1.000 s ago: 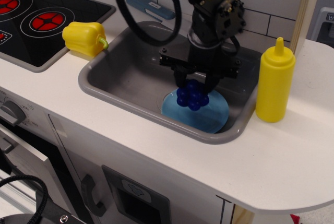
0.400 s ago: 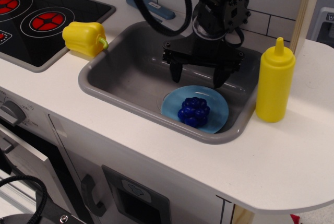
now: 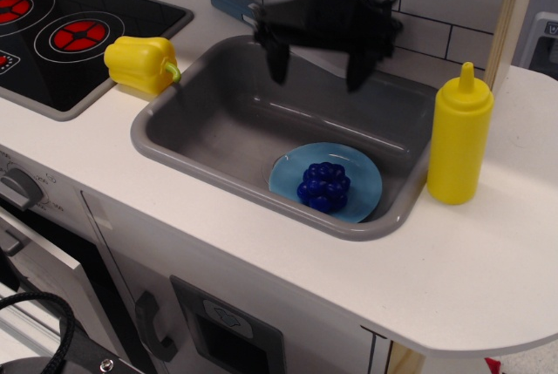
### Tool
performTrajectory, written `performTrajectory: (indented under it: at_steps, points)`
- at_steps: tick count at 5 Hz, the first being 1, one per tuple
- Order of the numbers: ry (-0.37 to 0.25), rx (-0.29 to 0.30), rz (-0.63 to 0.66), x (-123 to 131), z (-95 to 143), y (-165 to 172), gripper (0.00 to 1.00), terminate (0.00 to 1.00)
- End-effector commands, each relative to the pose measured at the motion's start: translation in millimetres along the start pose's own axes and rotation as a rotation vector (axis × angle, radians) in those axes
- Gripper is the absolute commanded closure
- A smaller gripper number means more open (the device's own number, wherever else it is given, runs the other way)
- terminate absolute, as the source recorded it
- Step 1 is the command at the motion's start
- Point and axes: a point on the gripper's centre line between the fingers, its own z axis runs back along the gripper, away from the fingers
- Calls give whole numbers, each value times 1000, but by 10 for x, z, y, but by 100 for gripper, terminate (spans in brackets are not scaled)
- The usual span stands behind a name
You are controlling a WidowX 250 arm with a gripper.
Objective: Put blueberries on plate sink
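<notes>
Hand (image 3: 317, 64) spread, above sink (image 3: 200, 125) | blueberries (image 3: 323, 186) on plate (image 3: 364, 178)

Dark-blue blueberries (image 3: 323, 186) on light-blue plate (image 3: 362, 181), grey sink (image 3: 209, 125) (yellow pepper (image 3: 139, 64) alongside).
</notes>
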Motion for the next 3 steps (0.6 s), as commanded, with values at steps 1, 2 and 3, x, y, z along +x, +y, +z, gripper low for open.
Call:
performTrajectory:
  at_steps: [1,2,3]
  points:
    - [-84,-12,-40,308,498,309,0,0]
    - [-84,-12,-40,308,498,309,0,0]
    - [-84,-12,-40,308,498,309,0,100]
